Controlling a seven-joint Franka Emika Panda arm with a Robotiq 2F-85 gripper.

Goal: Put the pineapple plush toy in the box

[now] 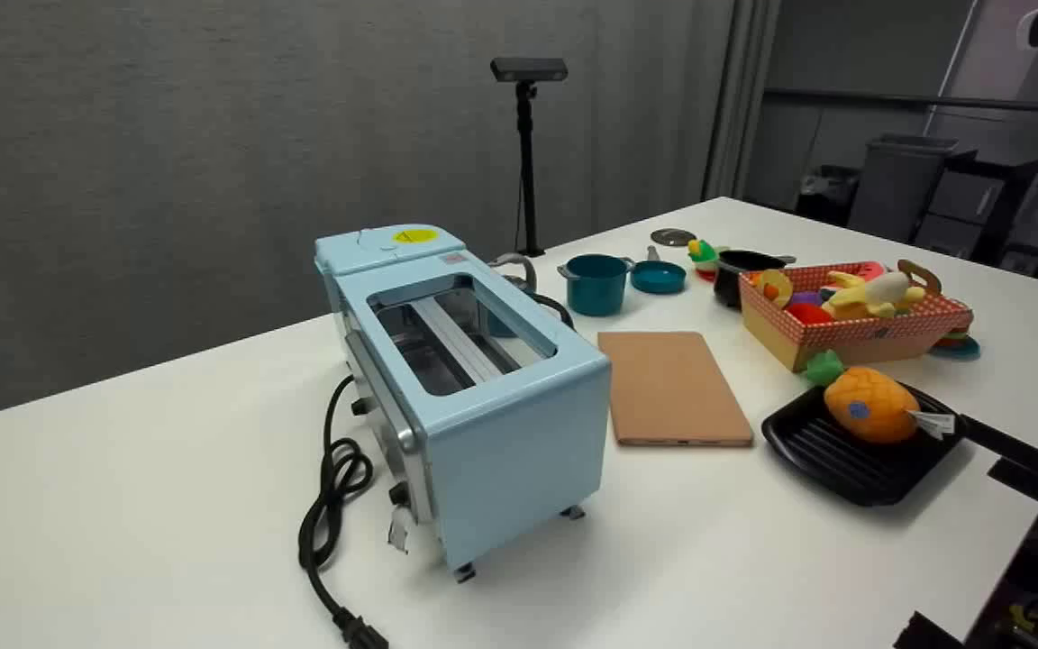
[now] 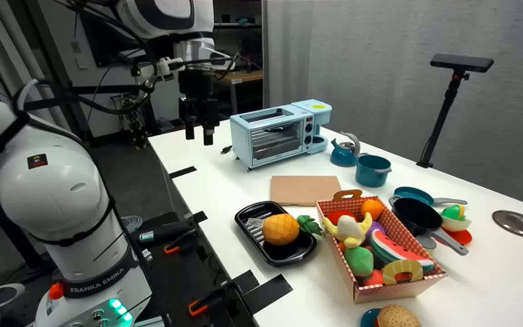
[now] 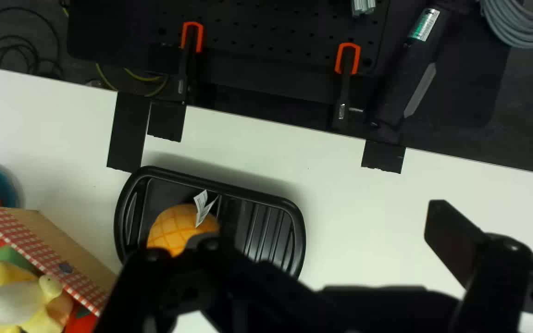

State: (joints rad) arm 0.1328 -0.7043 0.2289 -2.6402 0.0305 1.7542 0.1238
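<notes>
The orange-yellow pineapple plush toy point(image 1: 875, 406) with green leaves lies on its side in the black ribbed pan point(image 1: 814, 451). The toy point(image 2: 280, 230) and pan point(image 2: 261, 210) also show in an exterior view. The box point(image 1: 776, 335) has tan walls, a red checked rim and several toy foods inside; it also shows in an exterior view point(image 2: 395, 293). My gripper point(image 2: 199, 135) is open and empty, pointing down high above the table. In the wrist view my gripper point(image 3: 333, 222) has one finger hiding part of the pineapple point(image 3: 176, 226). The box point(image 3: 65, 240) is at lower left there.
A light blue toaster oven point(image 2: 270, 136) stands near the brown board point(image 2: 305, 190). A teal pot point(image 2: 372, 170), a kettle point(image 2: 344, 153) and a black saucepan point(image 2: 416, 218) stand farther back. A toy burger point(image 2: 397, 316) sits beside the box. Black clamps point(image 3: 343, 101) hold the table edge.
</notes>
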